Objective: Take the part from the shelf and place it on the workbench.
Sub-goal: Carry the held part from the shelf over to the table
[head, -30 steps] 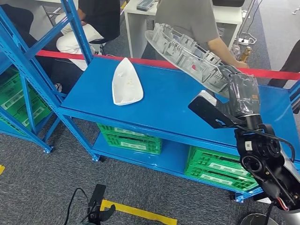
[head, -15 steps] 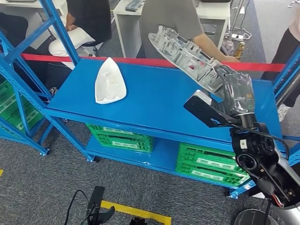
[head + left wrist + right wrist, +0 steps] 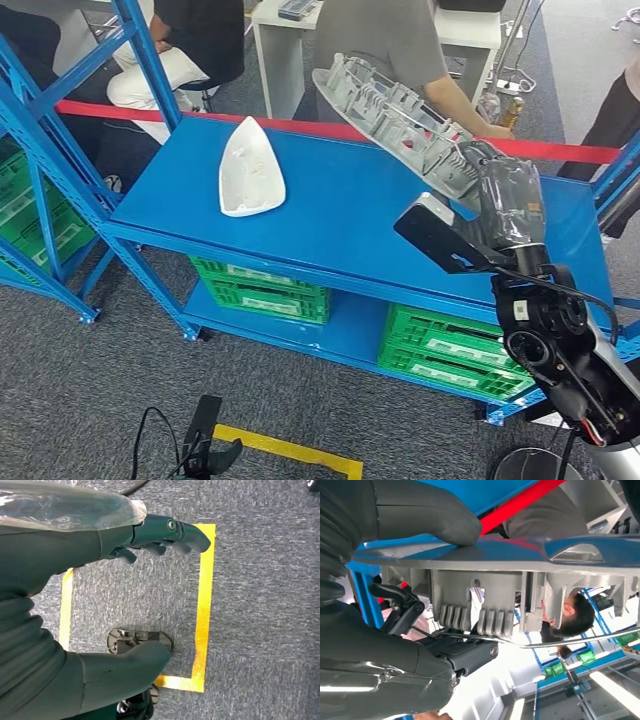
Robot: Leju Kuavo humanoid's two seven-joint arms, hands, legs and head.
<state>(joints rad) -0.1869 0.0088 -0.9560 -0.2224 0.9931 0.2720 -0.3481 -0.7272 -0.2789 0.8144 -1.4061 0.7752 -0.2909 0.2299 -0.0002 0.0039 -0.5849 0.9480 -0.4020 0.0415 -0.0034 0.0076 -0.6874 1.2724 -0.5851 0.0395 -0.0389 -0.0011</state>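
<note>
Camera panned slightly; bench (image 3: pixel 340 215) shifted right in view. Right hand (image 3: pixel 507 200) grips grey part (image 3: pixel 392 115) by near end, raised over bench at 1 o'clock, clearing surface for set-down. Left hand (image 3: pixel 75 605) hangs, fingers apart, holding nothing. White shell (image 3: pixel 250 170) at 11 o'clock.

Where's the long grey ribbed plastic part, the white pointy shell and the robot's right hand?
Long grey ribbed plastic part (image 3: pixel 392 115), head view, ribbed middle.
White pointy shell (image 3: pixel 250 170), head view, centre.
Right hand (image 3: pixel 507 205), head view, wrapped back.
</note>
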